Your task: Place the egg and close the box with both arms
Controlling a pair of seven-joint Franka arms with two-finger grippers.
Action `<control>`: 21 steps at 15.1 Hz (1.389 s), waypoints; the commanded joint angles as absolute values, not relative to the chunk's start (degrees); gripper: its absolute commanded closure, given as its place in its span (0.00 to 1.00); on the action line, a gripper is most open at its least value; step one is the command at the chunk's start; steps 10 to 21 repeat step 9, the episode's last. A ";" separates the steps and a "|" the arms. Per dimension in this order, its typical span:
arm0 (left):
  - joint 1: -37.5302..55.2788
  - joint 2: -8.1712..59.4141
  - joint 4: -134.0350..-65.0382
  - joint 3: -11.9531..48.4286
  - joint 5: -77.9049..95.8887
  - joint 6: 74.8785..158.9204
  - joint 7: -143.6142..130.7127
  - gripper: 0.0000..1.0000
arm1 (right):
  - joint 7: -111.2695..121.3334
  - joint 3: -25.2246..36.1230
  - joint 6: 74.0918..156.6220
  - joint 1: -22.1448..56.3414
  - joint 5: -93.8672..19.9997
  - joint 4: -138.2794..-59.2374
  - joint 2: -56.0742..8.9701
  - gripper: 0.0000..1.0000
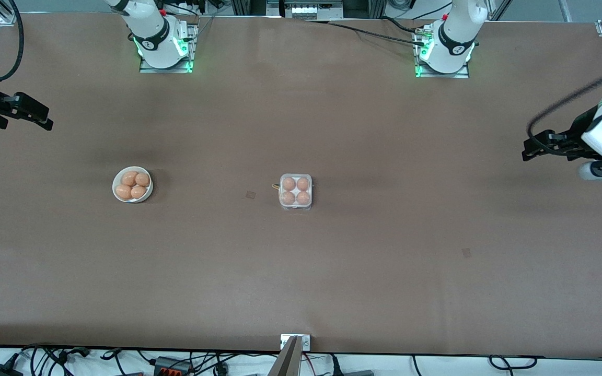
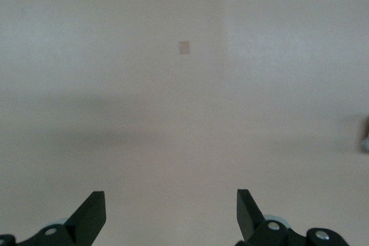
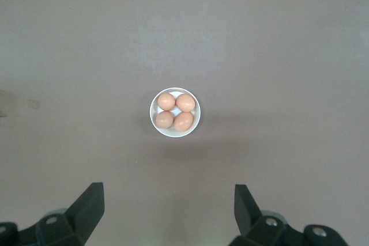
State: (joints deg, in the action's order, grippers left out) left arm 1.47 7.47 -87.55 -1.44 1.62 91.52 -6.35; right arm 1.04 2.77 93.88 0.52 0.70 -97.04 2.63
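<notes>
fingers [image 2: 92,214] wide apart — empty

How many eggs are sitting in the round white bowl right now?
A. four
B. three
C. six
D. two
A: the white bowl holds four orange-brown eggs packed close together, which shows in both the front view and the right wrist view.
</notes>
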 commanded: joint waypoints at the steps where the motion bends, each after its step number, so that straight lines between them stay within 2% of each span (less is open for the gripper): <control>1: 1.14 7.21 -87.28 -0.62 2.37 90.70 -10.28 0.00 | 1.49 2.64 94.57 0.53 0.79 -97.91 3.16 0.00; 21: 1.14 7.29 -87.28 -0.62 1.85 90.62 -8.80 0.00 | 1.49 2.64 94.66 0.53 0.79 -97.91 3.08 0.00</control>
